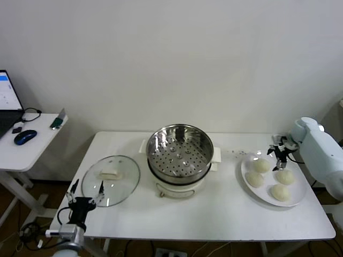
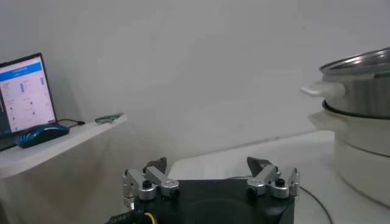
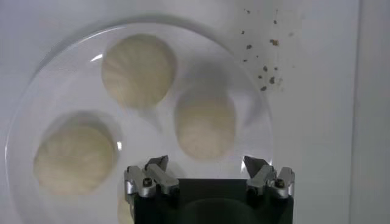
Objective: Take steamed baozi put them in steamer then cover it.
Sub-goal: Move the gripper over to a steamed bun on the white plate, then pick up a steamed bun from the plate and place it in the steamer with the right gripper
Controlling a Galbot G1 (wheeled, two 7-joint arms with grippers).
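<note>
Several cream-white steamed baozi [image 1: 261, 165] lie on a white plate [image 1: 298, 201] at the table's right side. My right gripper [image 1: 278, 152] hovers open over the plate's far edge; in the right wrist view a baozi [image 3: 205, 123] sits just ahead of the open right gripper [image 3: 207, 163], with nothing between the fingers. The shiny steamer [image 1: 179, 158] stands uncovered mid-table, its perforated tray bare. The glass cover [image 1: 111, 173] lies flat to the steamer's left. My left gripper [image 1: 84, 195] waits open at the table's front left, beside the cover.
Dark crumbs [image 1: 238, 153] are scattered between the steamer and the plate. A side table [image 1: 37, 140] at the far left holds a laptop [image 2: 24, 91] and a blue mouse [image 1: 25, 137]. A white wall stands behind the table.
</note>
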